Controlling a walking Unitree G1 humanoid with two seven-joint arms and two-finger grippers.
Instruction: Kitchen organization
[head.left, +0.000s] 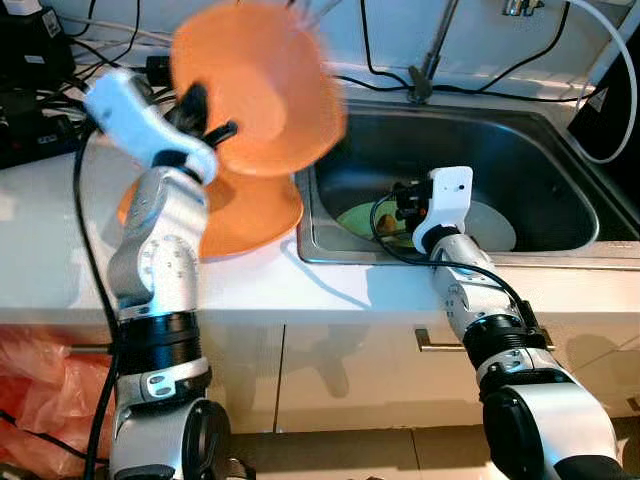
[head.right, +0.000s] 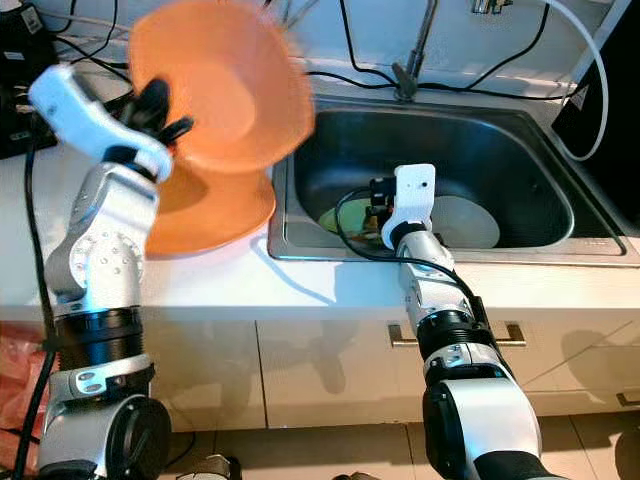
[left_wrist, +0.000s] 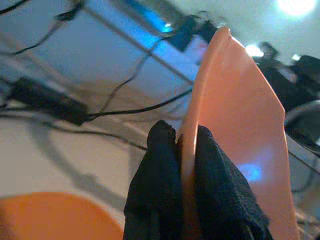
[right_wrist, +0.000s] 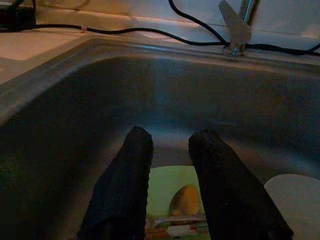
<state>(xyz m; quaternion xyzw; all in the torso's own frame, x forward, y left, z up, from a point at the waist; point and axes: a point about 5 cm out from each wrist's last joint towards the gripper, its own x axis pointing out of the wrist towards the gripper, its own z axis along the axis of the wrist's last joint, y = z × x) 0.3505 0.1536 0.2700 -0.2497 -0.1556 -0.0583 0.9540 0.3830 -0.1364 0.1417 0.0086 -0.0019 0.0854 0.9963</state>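
Up high on the robot's left, the left gripper (left_wrist: 187, 150) is pinching the rim of an orange bowl (head.left: 262, 90), its two black fingers (left_wrist: 155, 190) clenched on either side of the thin wall. That bowl is hanging in the air, tilted and blurred, above the white countertop (head.left: 330, 290) and just beside the sink's left edge. Under it, a second orange dish (head.left: 255, 215) is sitting flat on the counter, touching nothing but the surface and partly hidden behind the silver left arm.

Over on the right, the right gripper (right_wrist: 170, 165) is held level over the steel sink (head.left: 520, 150), fingers parted with a clear gap between them and gripping nothing. Below those fingertips, a pale green plate (right_wrist: 170, 187) is lying on the sink floor with a brownish lump of food (right_wrist: 184, 200) and what looks like a piece of cutlery on it. A white plate (head.left: 490, 225) is resting beside it. Black cables (head.left: 480, 80) are trailing along the back of the counter near the faucet (right_wrist: 237, 25).
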